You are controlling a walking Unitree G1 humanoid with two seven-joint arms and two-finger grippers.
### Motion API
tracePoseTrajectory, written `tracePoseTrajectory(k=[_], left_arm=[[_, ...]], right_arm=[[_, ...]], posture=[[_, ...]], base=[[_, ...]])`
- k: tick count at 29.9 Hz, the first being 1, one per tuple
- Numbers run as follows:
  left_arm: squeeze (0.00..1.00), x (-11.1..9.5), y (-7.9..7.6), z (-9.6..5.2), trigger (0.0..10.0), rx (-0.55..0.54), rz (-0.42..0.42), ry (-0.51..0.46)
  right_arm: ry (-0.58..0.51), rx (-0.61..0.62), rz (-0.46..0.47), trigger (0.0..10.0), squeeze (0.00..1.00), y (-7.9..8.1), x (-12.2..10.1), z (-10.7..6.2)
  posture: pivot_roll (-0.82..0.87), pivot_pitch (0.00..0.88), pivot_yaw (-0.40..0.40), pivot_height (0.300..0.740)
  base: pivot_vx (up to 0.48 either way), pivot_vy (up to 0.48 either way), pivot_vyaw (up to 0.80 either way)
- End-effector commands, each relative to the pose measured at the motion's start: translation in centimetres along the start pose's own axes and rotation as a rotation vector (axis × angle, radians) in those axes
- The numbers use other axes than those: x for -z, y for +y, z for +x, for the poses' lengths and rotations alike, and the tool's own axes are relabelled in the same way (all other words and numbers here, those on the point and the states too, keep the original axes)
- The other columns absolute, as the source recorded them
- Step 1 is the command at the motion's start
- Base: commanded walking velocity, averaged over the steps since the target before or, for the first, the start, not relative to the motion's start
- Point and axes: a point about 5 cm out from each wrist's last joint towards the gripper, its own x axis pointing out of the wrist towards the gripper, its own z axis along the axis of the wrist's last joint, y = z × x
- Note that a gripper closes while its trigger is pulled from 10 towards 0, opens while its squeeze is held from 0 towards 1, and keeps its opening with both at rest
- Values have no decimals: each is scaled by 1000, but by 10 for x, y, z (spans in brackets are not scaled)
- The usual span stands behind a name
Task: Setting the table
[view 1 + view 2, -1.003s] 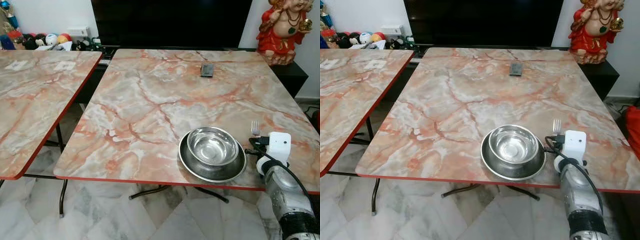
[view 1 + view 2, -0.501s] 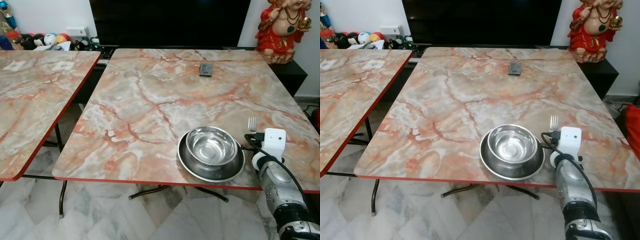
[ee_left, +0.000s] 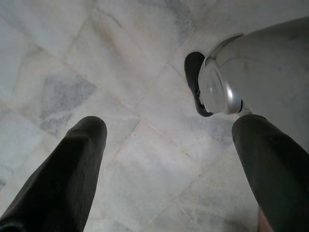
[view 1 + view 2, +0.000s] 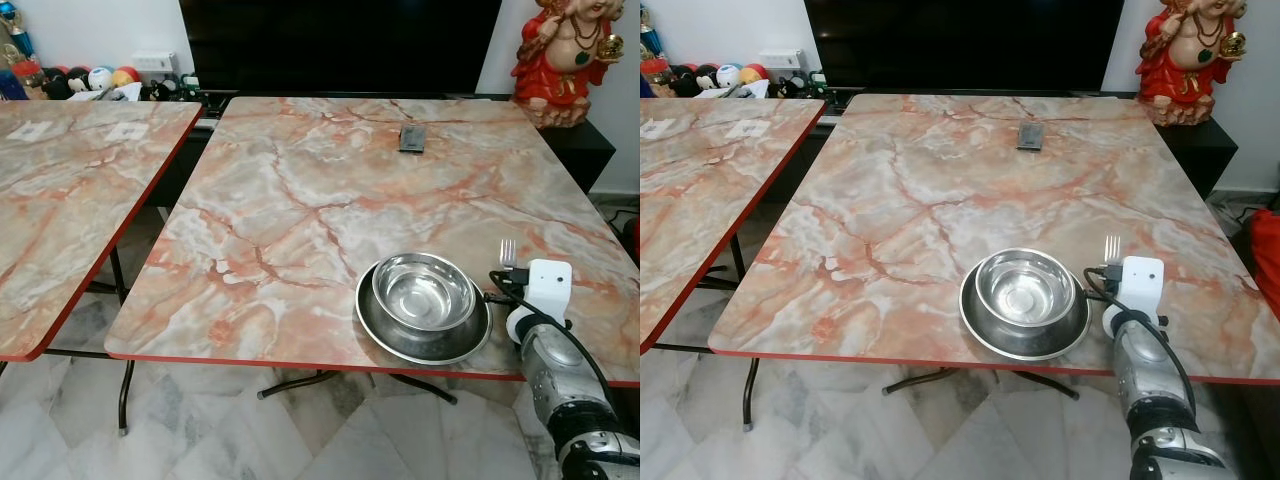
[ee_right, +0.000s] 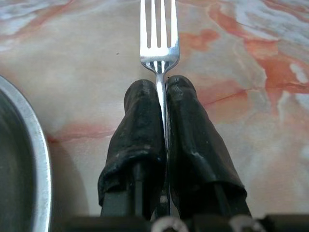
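No writing or brand is reading clearly anywhere. Two marble-patterned tables with red edges are standing side by side: the left table (image 4: pixel 70 190) is carrying two small pale papers (image 4: pixel 128 131) at its far side, too small to read, and the main table (image 4: pixel 300 200) is carrying one small dark flat object (image 4: pixel 413 139) near its far edge. At the main table's near edge, toward the right, one shiny round steel bowl (image 4: pixel 424 291) is sitting inside one wider, shallow steel plate (image 4: pixel 385 330). Just right of the plate, the right gripper (image 5: pixel 161 87) is hovering low over the tabletop with its two black fingers (image 5: pixel 140 125) pressed tight together on the thin handle of one silver fork (image 5: pixel 159 34), whose four tines are pointing toward the far side, beside the plate's rim. The silver right arm (image 4: pixel 565 385) is reaching up from the near right corner. At the far right, one red and gold statue (image 4: pixel 563 55) is standing on a dark cabinet. The left gripper (image 3: pixel 169 140) is hanging over a pale marble tile floor (image 3: pixel 120 63), its fingers spread wide apart and gripping nothing.
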Motion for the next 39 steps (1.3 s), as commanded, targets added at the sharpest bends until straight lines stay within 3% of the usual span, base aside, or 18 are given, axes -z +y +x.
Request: tracePoseTrajectory(k=[1, 12, 14, 16, 17, 20, 21, 22, 23, 25, 26, 27, 31, 32, 33, 34, 39], left_arm=[[0, 9, -4, -2, 10000, 7, -2, 34], [0, 12, -13, -2, 10000, 15, -2, 33], [0, 12, -12, -2, 10000, 14, -3, 32], [0, 13, -12, -3, 10000, 12, -3, 32], [0, 13, -12, -3, 10000, 12, -4, 32], [0, 13, -11, -3, 10000, 12, -4, 32], [0, 13, -11, -3, 10000, 11, -4, 31], [0, 13, -11, -3, 10000, 11, -4, 31], [0, 12, -10, -3, 10000, 10, -3, 31], [0, 12, -10, -3, 10000, 10, -2, 31], [0, 12, -9, -3, 10000, 9, -2, 31], [0, 11, -8, -3, 10000, 8, -2, 31], [0, 12, -8, -3, 10000, 7, -2, 32], [0, 15, -7, -4, 10000, 6, -3, 37], [0, 15, -7, -4, 10000, 6, -3, 37], [0, 15, -6, -4, 10000, 6, -4, 39], [0, 18, -4, -6, 10000, 3, -4, 43]], right_arm=[[2, 14, 5, 10000, 0, -1, -3, 2], [28, 22, 27, 10000, 0, 0, 3, 2], [31, 23, 28, 10000, 102, 0, 3, 2], [33, 21, 29, 10000, 137, 1, 4, 2], [33, 21, 29, 10000, 290, 1, 4, 2], [33, 21, 30, 10000, 290, 1, 4, 2], [33, 21, 31, 10000, 475, 2, 4, 2], [33, 21, 31, 10000, 475, 2, 4, 2], [33, 21, 31, 10000, 361, 2, 4, 2], [33, 21, 31, 10000, 306, 2, 4, 2], [33, 20, 32, 10000, 357, 2, 4, 2], [31, 15, 39, 10000, 1000, 2, 4, 2], [31, 16, 38, 10000, 1000, 2, 4, 2], [31, 22, 33, 10000, 486, 1, 4, 2], [31, 22, 33, 10000, 486, 1, 4, 2], [31, 24, 31, 10000, 0, 1, 4, 2], [31, 30, 32, 10000, 0, 0, 3, 2]], posture=[[1, 109, 21, 740], [7, 113, 22, 740], [7, 113, 22, 740], [14, 114, 22, 740], [14, 114, 22, 740], [14, 114, 22, 740], [15, 115, 23, 740], [15, 115, 23, 740], [15, 115, 23, 740], [15, 115, 23, 740], [16, 116, 22, 740], [16, 116, 22, 740], [15, 116, 23, 740], [15, 116, 23, 740], [15, 116, 23, 740], [15, 116, 23, 740], [15, 116, 22, 740]], base=[[0, 0, 0], [0, 0, 0], [0, 0, 0], [0, 0, 0], [0, 0, 0], [0, 0, 0], [0, 0, 0], [0, 0, 0], [0, 0, 0], [0, 0, 0], [0, 0, 0], [0, 0, 0], [0, 0, 0], [0, 0, 0], [0, 0, 0], [0, 0, 0], [0, 0, 0]])
